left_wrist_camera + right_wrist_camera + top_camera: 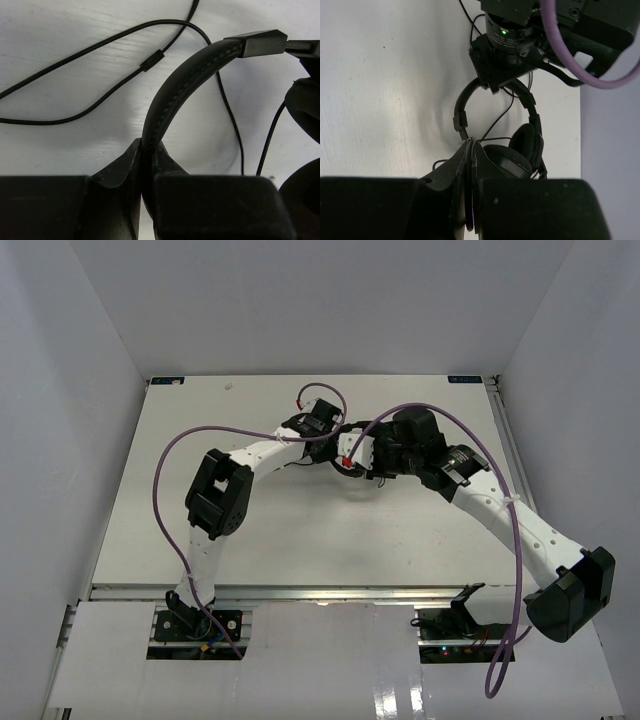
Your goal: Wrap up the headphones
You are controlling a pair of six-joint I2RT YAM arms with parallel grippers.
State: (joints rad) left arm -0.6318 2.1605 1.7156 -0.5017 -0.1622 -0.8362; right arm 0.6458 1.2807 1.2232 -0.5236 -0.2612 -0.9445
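The top camera looked down from above and behind my bases, taking in the whole tabletop (300, 540). Each wrist camera peered close past its own jaws near the middle of the table; both caught the headphones (175, 90).

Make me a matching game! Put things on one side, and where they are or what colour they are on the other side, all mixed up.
1. headband
2. cord
3. thick arm cable
4. little light

A. purple
B. green
C. pinched in the left tool
D. looping on the table

Pairs: 1-C, 2-D, 3-A, 4-B
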